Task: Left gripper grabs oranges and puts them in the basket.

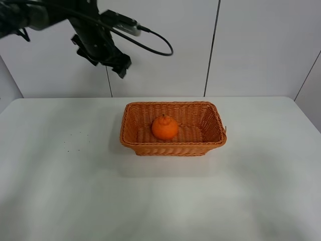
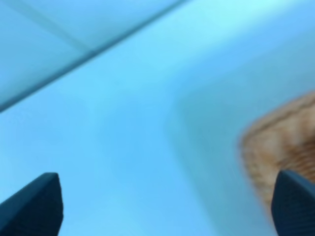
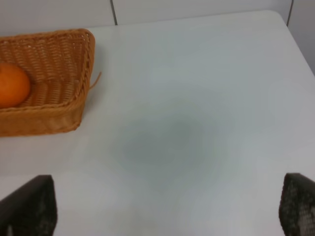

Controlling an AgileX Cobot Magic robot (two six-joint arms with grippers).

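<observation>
The orange (image 1: 164, 127) lies inside the wicker basket (image 1: 213, 123) in the middle of the white table. It also shows in the right wrist view (image 3: 12, 84), inside the basket (image 3: 74, 98). My left gripper (image 1: 119, 64) hangs high above the table, up and to the left of the basket, open and empty. In the blurred left wrist view its fingertips (image 2: 34, 206) stand wide apart, with a corner of the basket (image 2: 280, 142) by one of them. My right gripper (image 3: 167, 211) shows only its two fingertips (image 3: 29, 206), wide apart and empty.
The white table (image 1: 75, 175) spreads around the basket, with grey wall panels (image 1: 251, 45) behind it. A black cable (image 1: 155, 42) loops from the left arm.
</observation>
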